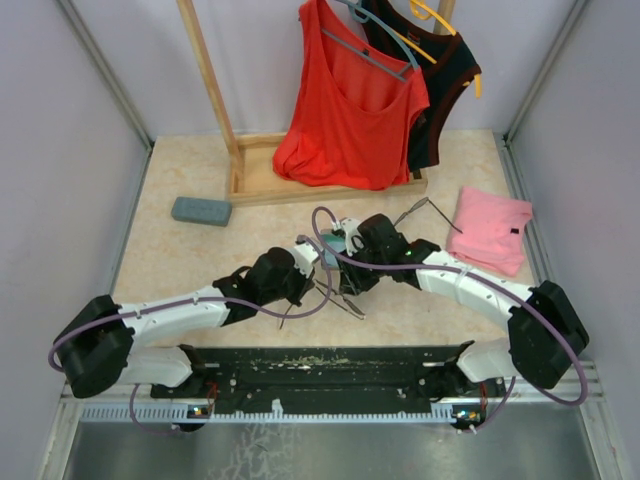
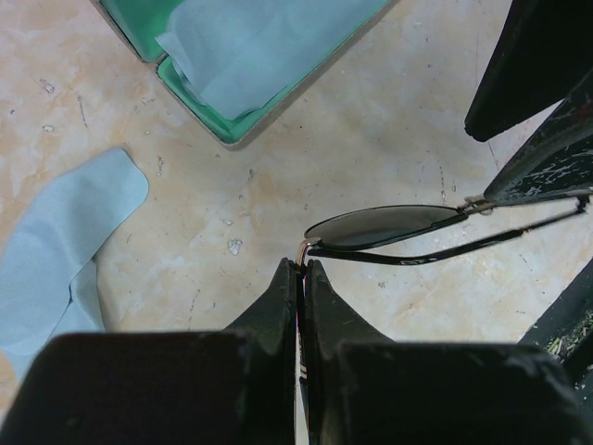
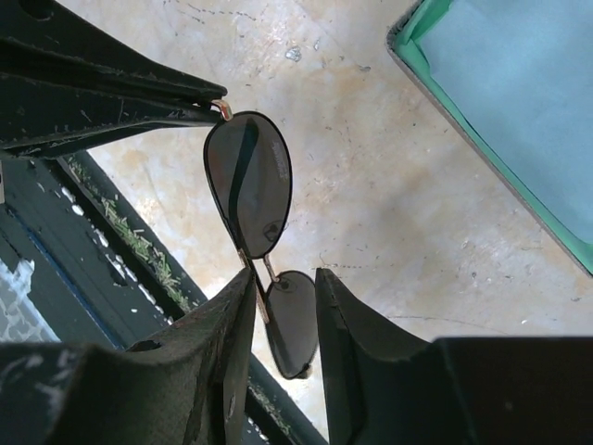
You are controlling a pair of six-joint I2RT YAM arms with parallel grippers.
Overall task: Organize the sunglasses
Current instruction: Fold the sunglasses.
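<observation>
Left edge: light blue wiping cloth (image 2: 56,250), flat on the marbled beige desk (image 2: 389,120).
Upper centre: open green-lined case (image 2: 218,120).
Left tool (image 2: 301,267): clamped on the hinge corner of the dark wire-framed sunglasses (image 2: 384,227), centre frame.
Right tool (image 3: 284,274): jaws apart, straddling the bridge.

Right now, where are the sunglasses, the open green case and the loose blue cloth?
sunglasses (image 2: 384,227), left wrist view, on dark lens.
open green case (image 2: 216,125), left wrist view, on its rim.
loose blue cloth (image 2: 65,241), left wrist view, on its middle.
</observation>
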